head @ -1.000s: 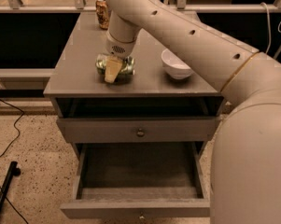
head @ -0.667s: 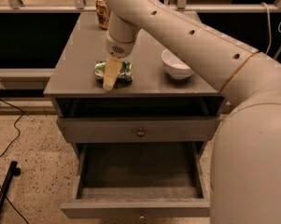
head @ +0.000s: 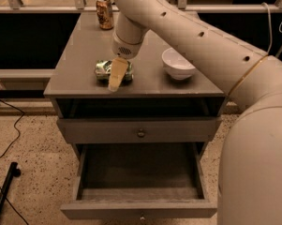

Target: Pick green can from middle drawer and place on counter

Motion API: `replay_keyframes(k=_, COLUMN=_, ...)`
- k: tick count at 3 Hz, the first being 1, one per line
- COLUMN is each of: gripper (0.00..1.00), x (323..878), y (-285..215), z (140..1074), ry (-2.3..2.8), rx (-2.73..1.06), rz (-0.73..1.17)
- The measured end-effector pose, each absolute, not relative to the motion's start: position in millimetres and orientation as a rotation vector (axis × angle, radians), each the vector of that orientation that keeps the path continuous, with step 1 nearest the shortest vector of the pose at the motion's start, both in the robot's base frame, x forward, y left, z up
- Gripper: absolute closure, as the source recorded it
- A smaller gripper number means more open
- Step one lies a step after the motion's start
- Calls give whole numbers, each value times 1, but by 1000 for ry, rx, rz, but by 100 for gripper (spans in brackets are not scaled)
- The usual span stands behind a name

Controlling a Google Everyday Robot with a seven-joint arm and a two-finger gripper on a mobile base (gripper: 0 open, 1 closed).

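Hanging low near the front edge of the counter [head: 75, 50], left of centre, the gripper [head: 116, 74] straddles the green can [head: 102, 70]; it is open and does not clamp the can. The can now seems to rest on its side, so placement looks nearly done.
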State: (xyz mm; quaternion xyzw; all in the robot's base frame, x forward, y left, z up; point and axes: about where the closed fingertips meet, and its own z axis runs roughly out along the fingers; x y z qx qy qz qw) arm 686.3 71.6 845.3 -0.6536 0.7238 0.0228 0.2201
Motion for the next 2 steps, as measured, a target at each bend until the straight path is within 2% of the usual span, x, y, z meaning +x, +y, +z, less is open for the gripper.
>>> replay_keyframes(k=1, gripper=0, x=681, y=48, z=850, ry=1928, rx=-1805, rz=77)
replay_keyframes(k=2, gripper=0, x=681, y=48, z=850, ry=1928, rx=-1805, rz=77)
